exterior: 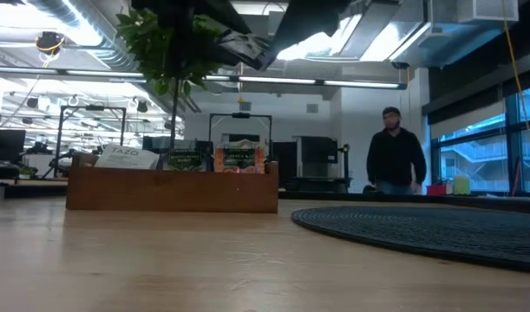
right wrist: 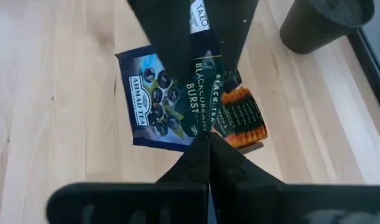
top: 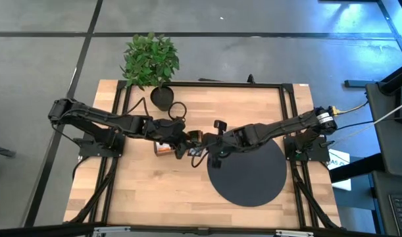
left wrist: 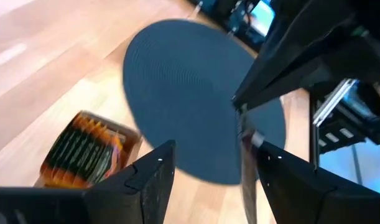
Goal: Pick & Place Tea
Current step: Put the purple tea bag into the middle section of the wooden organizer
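**Sachet pinched by the right arm, and a fumble looks possible**

High view: both arms meet mid-bench. The left gripper (top: 182,139) sits over the wooden tray (top: 165,149), the right gripper (top: 210,150) just beside it at the edge of the black mat (top: 250,172). A potted plant (top: 150,62) stands well clear. The crowding is the worry: 2 wrists this close could bump if either swings.

Low view: the tray (exterior: 173,191) sits on the bench (exterior: 160,269) with tea sachets (exterior: 238,159) standing upright in it. A person (exterior: 395,156) is in the room behind, well apart from the bench. No gripper is clear here.

Left wrist view: the left fingers (left wrist: 153,171) stand wide apart with the sachet's thin edge between them, above the mat (left wrist: 190,81); the tray (left wrist: 84,152) is off to one side. Close now and they grab the sachet.

Right wrist view: the right fingers (right wrist: 193,158) are pressed together on the corner of a dark sachet (right wrist: 199,93) marked blackcurrant; its blue part is held up off the bench too. That corner grip is thin, I'd judge, so the sachet could twist or slip free short of the mat.
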You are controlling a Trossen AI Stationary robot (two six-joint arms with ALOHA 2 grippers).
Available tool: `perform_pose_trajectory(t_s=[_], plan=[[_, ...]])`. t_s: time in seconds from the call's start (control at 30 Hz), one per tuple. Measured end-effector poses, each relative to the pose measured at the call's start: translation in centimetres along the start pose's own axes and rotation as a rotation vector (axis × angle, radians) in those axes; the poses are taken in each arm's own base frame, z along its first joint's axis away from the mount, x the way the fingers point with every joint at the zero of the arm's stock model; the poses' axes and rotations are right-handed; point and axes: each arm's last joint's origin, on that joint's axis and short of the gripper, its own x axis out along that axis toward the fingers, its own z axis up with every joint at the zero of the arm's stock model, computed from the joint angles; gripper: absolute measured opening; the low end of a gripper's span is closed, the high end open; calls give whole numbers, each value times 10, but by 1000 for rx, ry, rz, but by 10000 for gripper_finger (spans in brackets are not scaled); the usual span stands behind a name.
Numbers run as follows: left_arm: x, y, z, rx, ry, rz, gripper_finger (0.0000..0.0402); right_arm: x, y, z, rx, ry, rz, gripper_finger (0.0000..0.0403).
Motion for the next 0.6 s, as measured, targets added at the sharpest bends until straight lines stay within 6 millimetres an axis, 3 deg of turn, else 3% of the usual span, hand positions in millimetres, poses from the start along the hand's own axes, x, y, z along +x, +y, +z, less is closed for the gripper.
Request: perform_pose_trajectory(t_s=[0.17,0.27,0.6], plan=[[1,-2,1,17,5,-33,209,0,0,1,2,-5,3,0],[1,-5,3,37,-10,-75,185,0,0,1,3,-9,4,0],[3,-4,4,81,-16,-77,21,0,1,4,-31,-38,13,2]])
